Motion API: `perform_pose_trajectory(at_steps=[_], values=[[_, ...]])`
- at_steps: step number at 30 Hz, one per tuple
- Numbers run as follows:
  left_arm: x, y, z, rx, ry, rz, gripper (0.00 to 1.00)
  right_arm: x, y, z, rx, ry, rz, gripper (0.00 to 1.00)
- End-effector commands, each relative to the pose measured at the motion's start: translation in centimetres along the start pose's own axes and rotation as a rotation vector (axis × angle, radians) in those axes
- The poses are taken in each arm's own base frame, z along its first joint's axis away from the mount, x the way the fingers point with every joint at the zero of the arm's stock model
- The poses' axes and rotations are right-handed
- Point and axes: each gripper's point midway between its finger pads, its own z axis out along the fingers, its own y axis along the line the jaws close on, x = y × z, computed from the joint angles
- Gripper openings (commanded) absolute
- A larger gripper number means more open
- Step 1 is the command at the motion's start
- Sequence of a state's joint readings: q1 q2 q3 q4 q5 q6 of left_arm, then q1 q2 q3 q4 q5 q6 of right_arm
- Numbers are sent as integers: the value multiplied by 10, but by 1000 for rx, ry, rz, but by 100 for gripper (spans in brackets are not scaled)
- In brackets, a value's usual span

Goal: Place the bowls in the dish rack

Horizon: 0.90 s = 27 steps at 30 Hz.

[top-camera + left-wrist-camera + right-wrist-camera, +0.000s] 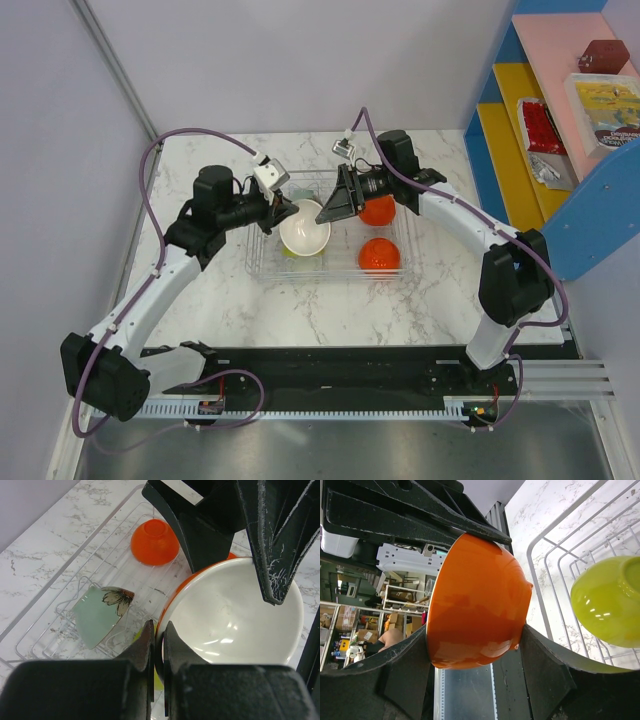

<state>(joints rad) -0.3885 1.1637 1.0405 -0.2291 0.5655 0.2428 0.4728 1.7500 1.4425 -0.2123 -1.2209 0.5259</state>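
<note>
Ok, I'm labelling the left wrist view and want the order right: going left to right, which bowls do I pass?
mint-green flowered bowl → upturned orange bowl → white-lined orange bowl

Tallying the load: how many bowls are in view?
5. White-lined orange bowl held over the white wire dish rack; two plain orange bowls in its right half; lime-green bowl and pale-green flowered bowl in its left half. Others may be hidden.
</note>
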Motion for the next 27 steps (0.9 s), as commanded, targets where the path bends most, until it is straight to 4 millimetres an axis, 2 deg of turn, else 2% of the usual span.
perform_pose_trajectory(at_steps=[1, 2, 6, 8, 9, 10, 11, 13, 14, 16, 21, 22, 24, 25, 26, 27], values=[[-16, 0, -1, -6, -57, 18, 2, -1, 24, 0, -103, 28, -86, 9], [-17, 0, -2, -6, -60, 18, 2, 0, 24, 0, -104, 29, -82, 1], [-17, 0, -1, -6, -59, 15, 3, 3, 25, 1, -111, 36, -81, 0], [-17, 0, -1, -4, -58, 15, 10, 2, 25, 1, -103, 30, -85, 0], [-17, 0, -1, -6, -57, 16, 23, 3, 23, 1, -98, 27, -87, 0], [-17, 0, -1, -7, -57, 18, 32, 2, 24, 0, -91, 20, -88, 0], [-17, 1, -1, -13, -56, 17, 59, 1, 22, 1, -82, 15, -88, 0], [-15, 5, 0, -29, -50, 15, 71, 1, 20, 1, -67, 7, -85, 0], [-15, 7, -1, -40, -49, 15, 84, 1, 19, 2, -61, 4, -85, 0], [-11, 11, 1, -54, -37, 6, 99, 0, 18, 1, -50, -4, -85, 0], [-14, 27, -6, -92, -49, -22, 100, -1, 15, -1, -13, -30, -94, 0], [-17, 39, -13, -116, -62, -47, 100, -1, 13, -3, -7, -34, -98, 0], [-22, 43, -21, -90, -85, -81, 100, -4, 9, -8, 25, -57, -98, 0], [-25, 56, -32, -120, -101, -106, 100, -6, 8, -10, 39, -67, -103, 0], [-27, 60, -37, -124, -109, -114, 100, -9, 6, -13, 59, -77, -132, 0], [-27, 60, -42, -110, -111, -128, 100, -9, -5, -18, 120, -86, -106, 0]])
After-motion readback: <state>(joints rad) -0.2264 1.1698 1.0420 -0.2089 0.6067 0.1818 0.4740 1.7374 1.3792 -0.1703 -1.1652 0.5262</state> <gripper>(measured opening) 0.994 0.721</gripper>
